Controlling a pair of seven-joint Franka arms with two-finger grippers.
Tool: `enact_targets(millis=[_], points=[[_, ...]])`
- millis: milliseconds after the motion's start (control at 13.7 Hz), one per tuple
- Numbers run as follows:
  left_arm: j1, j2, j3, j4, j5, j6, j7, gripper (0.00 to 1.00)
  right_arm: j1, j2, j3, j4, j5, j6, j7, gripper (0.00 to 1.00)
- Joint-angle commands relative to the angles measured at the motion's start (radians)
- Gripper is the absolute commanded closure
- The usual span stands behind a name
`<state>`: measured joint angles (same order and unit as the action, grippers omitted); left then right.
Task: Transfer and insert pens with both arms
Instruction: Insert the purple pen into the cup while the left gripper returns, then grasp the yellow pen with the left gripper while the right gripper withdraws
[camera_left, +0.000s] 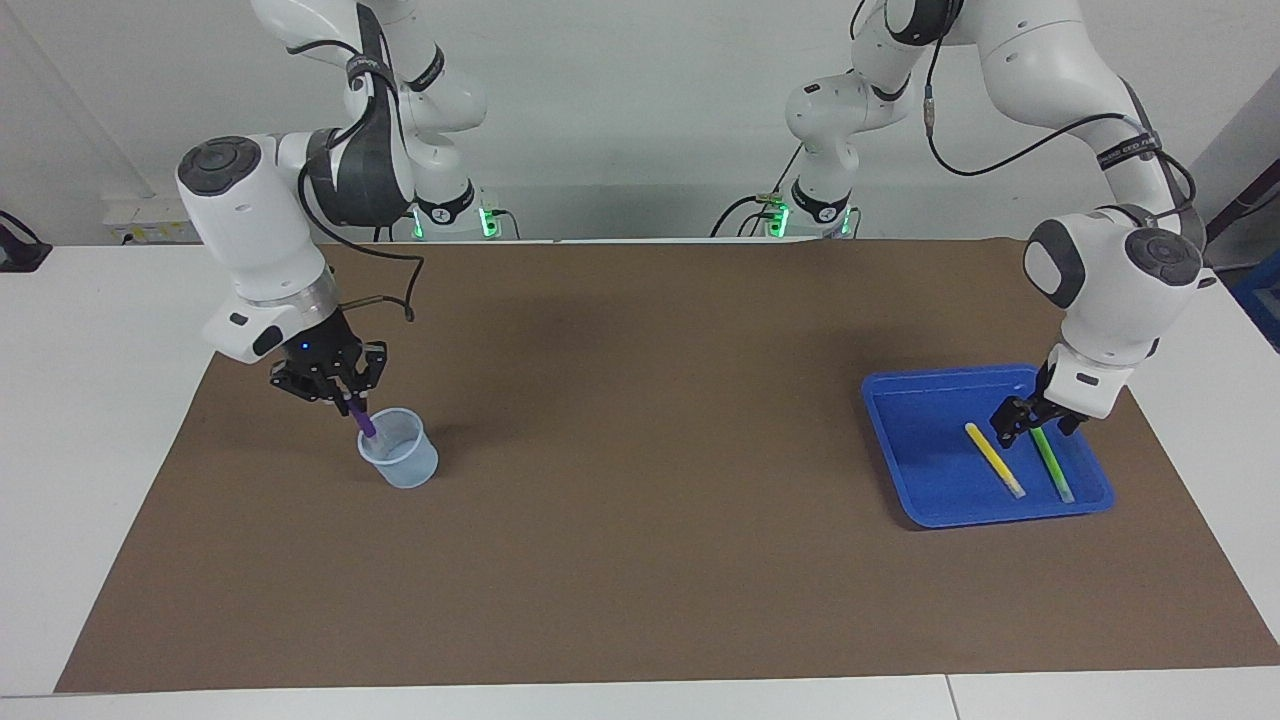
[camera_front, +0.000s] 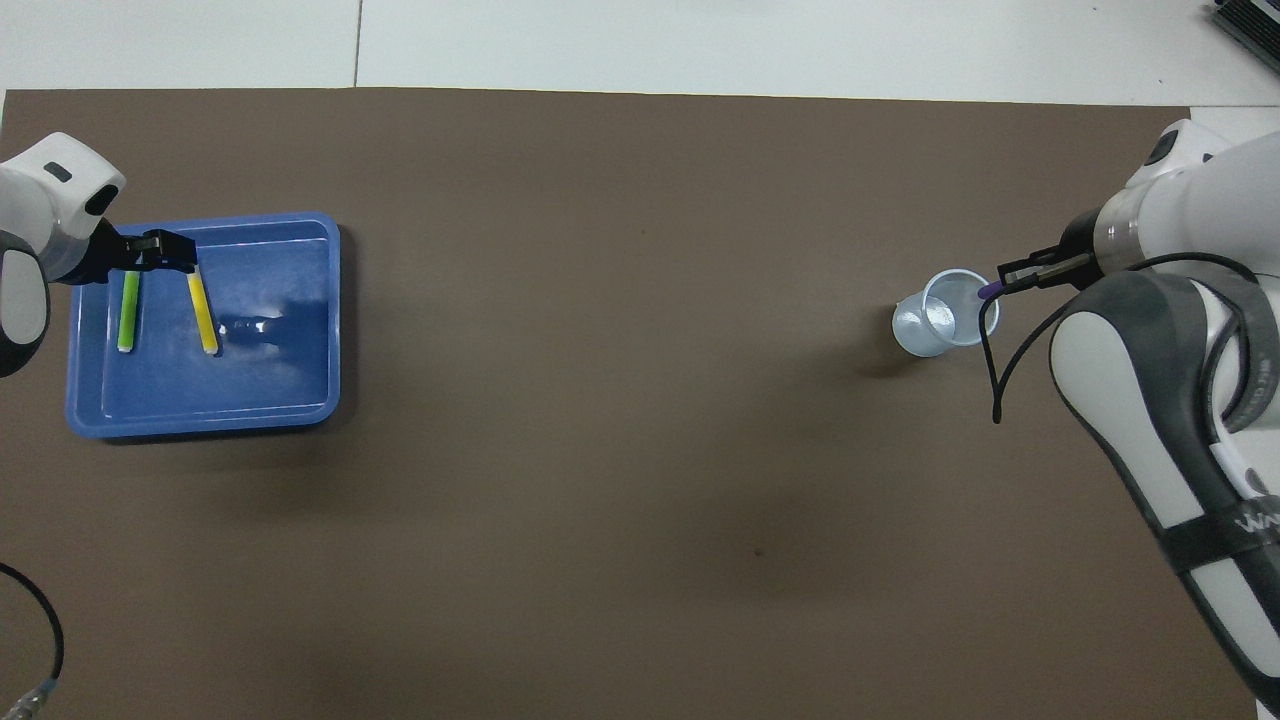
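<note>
My right gripper (camera_left: 345, 392) is shut on the purple pen (camera_left: 363, 419) and holds it tilted, its lower end inside the rim of a clear plastic cup (camera_left: 402, 462) at the right arm's end of the table. In the overhead view the right gripper (camera_front: 1012, 277) holds the purple pen (camera_front: 988, 291) over the cup's (camera_front: 940, 322) rim. The yellow pen (camera_left: 995, 460) and green pen (camera_left: 1053, 465) lie side by side in a blue tray (camera_left: 920, 440). My left gripper (camera_left: 1038, 418) is open, low over the pens' ends farther from the robots. It also shows in the overhead view (camera_front: 158, 258), with the yellow pen (camera_front: 204, 315) and green pen (camera_front: 129, 312).
A brown mat (camera_left: 640, 450) covers the table's middle. The blue tray (camera_front: 270, 400) sits at the left arm's end. A black cable (camera_front: 995, 370) hangs from the right arm beside the cup.
</note>
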<state>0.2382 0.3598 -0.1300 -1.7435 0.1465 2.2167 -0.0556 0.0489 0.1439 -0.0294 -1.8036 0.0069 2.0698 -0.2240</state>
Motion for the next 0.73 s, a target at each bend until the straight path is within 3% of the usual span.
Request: enact_targets(millis=[0,146,366,586,659], points=[[0.029,0.053,-0.010,0.015,-0.024,0.050,0.019,0.00,-0.006,0.013,0.006,-0.025,-0.001,0.048,0.020,1.00],[0.036,0.064,-0.010,0.013,-0.024,0.069,0.019,0.00,-0.007,0.014,0.005,-0.060,-0.001,0.099,0.021,1.00],[0.036,0.100,-0.010,-0.001,-0.025,0.138,-0.030,0.00,-0.012,0.025,0.005,-0.063,-0.001,0.110,0.029,0.81],[0.032,0.113,-0.010,-0.010,-0.025,0.169,-0.039,0.07,-0.011,0.025,0.005,-0.063,-0.001,0.107,0.048,0.31],[0.033,0.113,-0.010,-0.028,-0.025,0.187,-0.039,0.07,-0.011,0.026,0.006,-0.060,-0.001,0.104,0.049,0.23]])
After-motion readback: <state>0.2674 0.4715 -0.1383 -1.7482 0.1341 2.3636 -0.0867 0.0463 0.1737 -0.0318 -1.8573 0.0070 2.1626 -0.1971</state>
